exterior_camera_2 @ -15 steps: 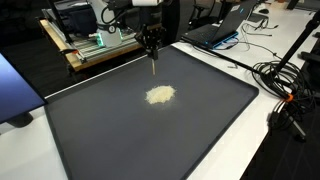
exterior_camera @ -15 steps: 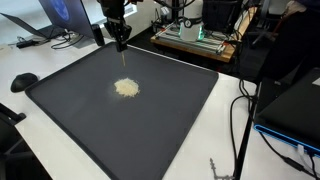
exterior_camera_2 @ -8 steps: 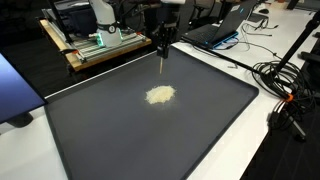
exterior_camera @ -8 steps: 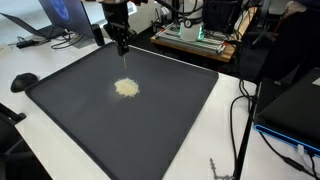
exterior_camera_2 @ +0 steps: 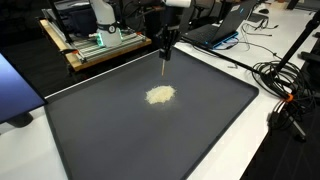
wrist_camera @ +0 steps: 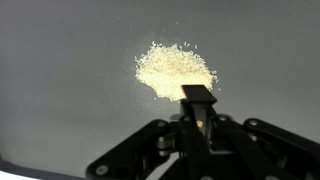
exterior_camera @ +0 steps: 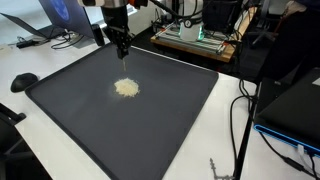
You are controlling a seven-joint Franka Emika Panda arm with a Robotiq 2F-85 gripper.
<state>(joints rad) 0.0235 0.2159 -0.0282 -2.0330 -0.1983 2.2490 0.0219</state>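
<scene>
While the end effector (exterior_camera_2: 165, 45) hangs at the upper middle of the frame in both exterior views, its jaws are clamped tight on a thin stick (exterior_camera_2: 164, 68) pointing straight down over the dark mat (exterior_camera_2: 110, 135). Pale grain pile (exterior_camera_2: 160, 95) sits mid-mat, below the stick tip in frame and apart from it (tip-to-mat contact: can't tell). Wrist view: pile (wrist_camera: 175, 70) upper centre, black fingertips at its lower edge. Mat lies on the white bench (exterior_camera_2: 255, 160)

The gripper (wrist_camera: 198, 105) is matt black with angular, linked fingers (wrist_camera: 150, 140); the arm (exterior_camera_2: 177, 4) above it wears white casing
</scene>
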